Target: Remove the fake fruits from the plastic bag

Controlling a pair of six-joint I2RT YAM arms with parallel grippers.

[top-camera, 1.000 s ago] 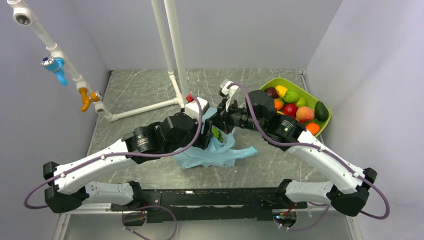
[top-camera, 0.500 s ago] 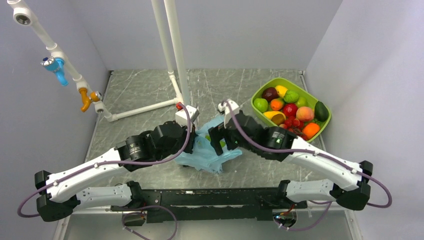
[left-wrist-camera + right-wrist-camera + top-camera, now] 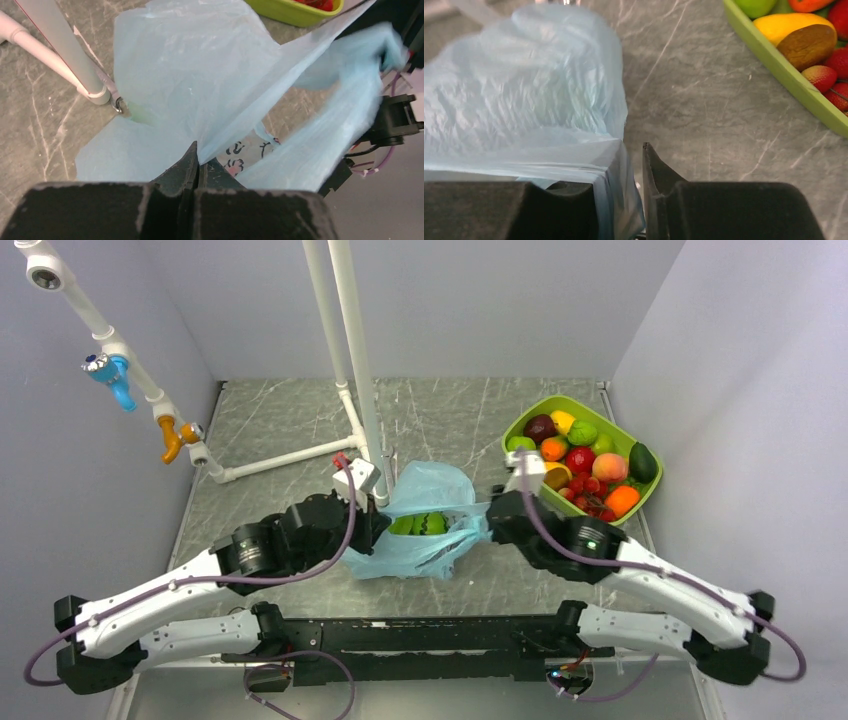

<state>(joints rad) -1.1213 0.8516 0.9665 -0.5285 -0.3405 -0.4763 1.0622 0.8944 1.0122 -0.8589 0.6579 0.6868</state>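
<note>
The light-blue plastic bag [image 3: 430, 490] lies mid-table, its mouth stretched wide between my two grippers. Two green fake fruits [image 3: 418, 525] show inside the mouth. My left gripper [image 3: 375, 525] is at the bag's left edge. In the left wrist view it [image 3: 199, 159] is shut on a fold of the bag [image 3: 200, 75]. My right gripper [image 3: 487, 523] is at the bag's right edge. In the right wrist view the bag [image 3: 524, 90] drapes over its left finger, and the gripper [image 3: 631, 150] has closed on the film to a sliver of a gap.
A lime-green tray [image 3: 560, 403] at the back right holds several fake fruits [image 3: 585, 455]; its rim shows in the right wrist view [image 3: 774, 65]. A white pipe frame [image 3: 350, 370] stands just behind the bag, its foot near the bag's far left corner [image 3: 95, 92].
Both grippers drew apart and toward the near edge, pulling the bag's mouth wide so the green fruits show. The left gripper shut on the bag. The right one opened, then closed on the bag's edge.
</note>
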